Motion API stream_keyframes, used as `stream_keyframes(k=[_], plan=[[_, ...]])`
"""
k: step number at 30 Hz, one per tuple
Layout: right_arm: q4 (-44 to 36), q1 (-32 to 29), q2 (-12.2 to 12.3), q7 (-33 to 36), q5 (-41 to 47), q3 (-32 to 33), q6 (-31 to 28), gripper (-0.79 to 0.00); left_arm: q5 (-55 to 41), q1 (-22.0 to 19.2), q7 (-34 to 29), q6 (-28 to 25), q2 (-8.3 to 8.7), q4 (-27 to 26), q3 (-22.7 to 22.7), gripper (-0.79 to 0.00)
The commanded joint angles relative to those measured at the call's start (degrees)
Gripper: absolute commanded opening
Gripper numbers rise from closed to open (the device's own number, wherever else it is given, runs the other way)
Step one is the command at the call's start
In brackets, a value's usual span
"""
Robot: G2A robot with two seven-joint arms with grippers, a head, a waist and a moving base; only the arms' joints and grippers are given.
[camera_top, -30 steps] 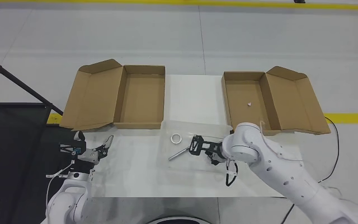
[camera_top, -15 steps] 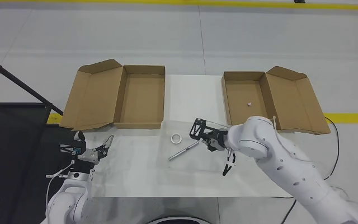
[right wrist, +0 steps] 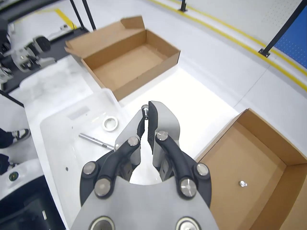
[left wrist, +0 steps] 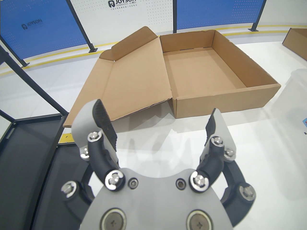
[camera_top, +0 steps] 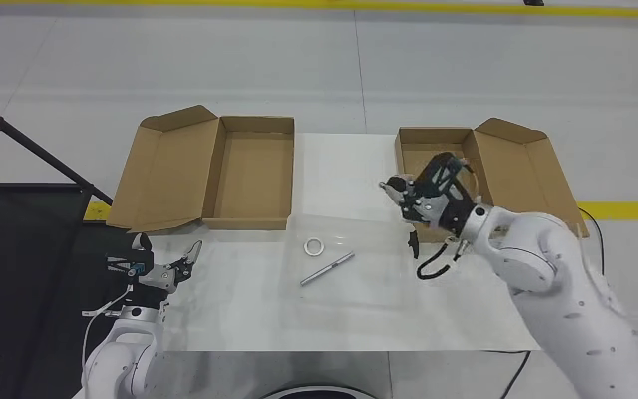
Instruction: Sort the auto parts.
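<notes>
My right gripper [camera_top: 392, 187] [right wrist: 145, 113] is shut on a small silver bolt [right wrist: 144, 109], held above the table beside the middle of the left side of the right cardboard box [camera_top: 436, 221] [right wrist: 263, 130]. One small bolt [camera_top: 443, 184] [right wrist: 242, 183] lies on that box's floor. A white ring [camera_top: 314, 245] [right wrist: 110, 123] and a metal rod [camera_top: 328, 268] [right wrist: 94, 140] lie in a clear tray [camera_top: 379, 289] [right wrist: 55, 130] at the table's middle. My left gripper [camera_top: 163, 261] [left wrist: 158, 125] stands open with nothing in it at the table's left front, facing the empty left box [camera_top: 255, 220] [left wrist: 223, 104].
Both boxes have their lids folded outward. A black frame [camera_top: 45, 160] stands off the table's left side. Bare white tabletop [camera_top: 344, 165] lies between the two boxes.
My right gripper has risen from the tray with the bolt and swung right and back toward the right box. The left arm has not moved.
</notes>
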Motion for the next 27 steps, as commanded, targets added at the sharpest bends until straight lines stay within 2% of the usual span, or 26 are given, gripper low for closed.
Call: stream_keyframes(k=[1, 7, 13, 27], plan=[[1.2, -1.34, 0.3, -3.38, 1.6, 2.68, -3.33, -0.785, 0.0, 0.0, 0.0, 0.0, 0.0, 0.0, 0.0, 0.0], [3.31, -5.0, 0.8, -10.76, 5.7, 8.31, -10.27, -0.785, 0.0, 0.0, 0.0, 0.0, 0.0, 0.0, 0.0, 0.0], [5.37, -6.19, 0.84, -13.07, 6.16, 9.8, -14.12, -0.785, 0.0, 0.0, 0.0, 0.0, 0.0, 0.0, 0.0, 0.0], [6.81, -4.59, 0.99, -5.77, -0.18, 11.15, -7.73, -0.785, 0.0, 0.0, 0.0, 0.0, 0.0, 0.0, 0.0, 0.0]])
